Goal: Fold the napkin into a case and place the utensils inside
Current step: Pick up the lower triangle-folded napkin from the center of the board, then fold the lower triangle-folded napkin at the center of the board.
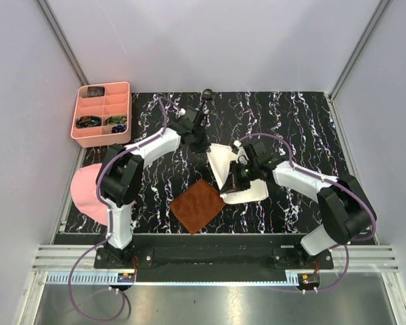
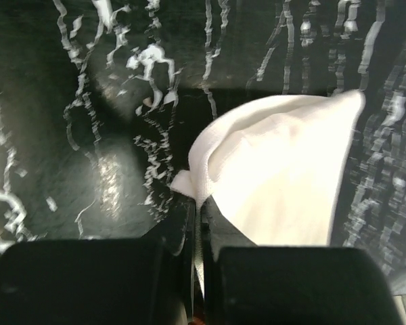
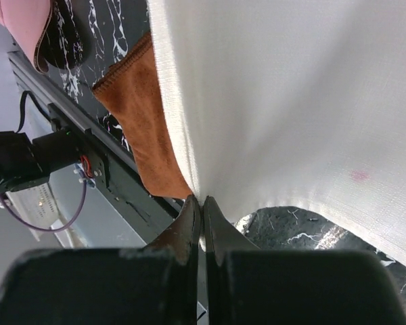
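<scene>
Black marbled surface (image 1: pixel 291 128) under me, and the cream-white napkin (image 1: pixel 223 162) sits mid-surface, bunched and lifted between my two arms, not yet a case. Its near part drapes down just beside the brown mat (image 1: pixel 197 205), which lies flat at the front. The pink compartment tray (image 1: pixel 98 140) is off in the far left corner, well apart. My left end effector (image 2: pixel 197 203) is pinched tight on a corner of the cloth at the far side. My right end effector (image 3: pixel 201 203) is clamped narrow on the napkin's edge, cloth hanging from it.
</scene>
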### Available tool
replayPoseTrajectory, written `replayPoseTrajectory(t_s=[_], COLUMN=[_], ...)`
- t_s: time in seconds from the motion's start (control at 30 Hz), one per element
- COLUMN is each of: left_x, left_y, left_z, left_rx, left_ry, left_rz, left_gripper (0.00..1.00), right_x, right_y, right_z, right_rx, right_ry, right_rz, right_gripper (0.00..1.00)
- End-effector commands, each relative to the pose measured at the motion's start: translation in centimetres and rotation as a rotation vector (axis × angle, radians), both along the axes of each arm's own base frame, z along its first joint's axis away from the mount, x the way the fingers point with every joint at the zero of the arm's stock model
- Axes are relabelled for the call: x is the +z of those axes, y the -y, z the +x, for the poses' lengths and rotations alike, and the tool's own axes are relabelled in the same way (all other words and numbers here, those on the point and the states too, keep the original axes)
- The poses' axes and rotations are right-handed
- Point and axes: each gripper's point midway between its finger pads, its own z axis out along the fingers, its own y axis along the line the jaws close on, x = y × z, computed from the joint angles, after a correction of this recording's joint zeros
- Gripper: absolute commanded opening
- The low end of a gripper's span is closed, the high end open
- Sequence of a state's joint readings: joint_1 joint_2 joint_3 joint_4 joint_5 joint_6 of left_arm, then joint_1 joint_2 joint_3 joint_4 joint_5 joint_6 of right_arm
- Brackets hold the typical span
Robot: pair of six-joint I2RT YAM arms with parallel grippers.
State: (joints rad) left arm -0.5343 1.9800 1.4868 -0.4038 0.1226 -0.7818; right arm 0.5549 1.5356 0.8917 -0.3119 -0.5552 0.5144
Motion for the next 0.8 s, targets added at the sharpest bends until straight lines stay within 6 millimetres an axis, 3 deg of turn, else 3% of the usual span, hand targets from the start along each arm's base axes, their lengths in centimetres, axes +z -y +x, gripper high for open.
replayPoseTrajectory(t_s=[0.0,0.07,0.1,0.17,0.2,0.23,0.27,0.3,0.37,0.5,0.63,0.77], left_x=[2.4,3.6,2.3,3.7,2.6,2.8,4.0,2.8,3.8,2.4,2.2,3.2], left_y=[-1.0,-0.8,-0.5,-0.2,0.0,-0.1,0.5,0.8,1.3,3.1,3.0,2.7], left_z=[1.8,2.8,2.0,3.0,2.4,2.7,3.4,2.8,3.5,3.0,2.8,2.7], left_rx=[0.107,0.153,0.148,0.191,0.187,0.209,0.223,0.216,0.242,0.245,0.286,0.289], left_ry=[0.136,0.182,0.147,0.192,0.167,0.183,0.213,0.192,0.233,0.244,0.245,0.26], left_rz=[0.226,0.285,0.34,0.382,0.427,0.461,0.457,0.502,0.524,0.555,0.551,0.547], left_gripper=[0.0,0.0,0.0,0.0,0.0,0.0,0.0,0.0,0.0,0.0,0.0,0.0], right_x=[0.2,-0.1,-0.7,-0.7,-1.3,-1.5,-1.7,-1.9,-2.1,-3.2,-3.3,-2.1], right_y=[1.0,2.1,2.7,3.9,4.5,4.8,5.1,5.6,6.0,6.7,7.2,7.6], right_z=[-1.4,-1.2,-1.6,-1.2,-1.5,-1.5,-1.5,-1.4,-1.3,-1.8,-2.2,-0.8], right_rx=[-0.032,-0.061,-0.075,-0.112,-0.132,-0.148,-0.16,-0.186,-0.212,-0.246,-0.23,-0.235], right_ry=[-0.086,-0.095,-0.109,-0.119,-0.141,-0.155,-0.167,-0.183,-0.193,-0.233,-0.212,-0.138], right_rz=[0.101,0.107,0.101,0.12,0.119,0.118,0.121,0.124,0.117,0.083,0.055,0.033], right_gripper=[0.0,0.0,0.0,0.0,0.0,0.0,0.0,0.0,0.0,0.0,0.0,0.09])
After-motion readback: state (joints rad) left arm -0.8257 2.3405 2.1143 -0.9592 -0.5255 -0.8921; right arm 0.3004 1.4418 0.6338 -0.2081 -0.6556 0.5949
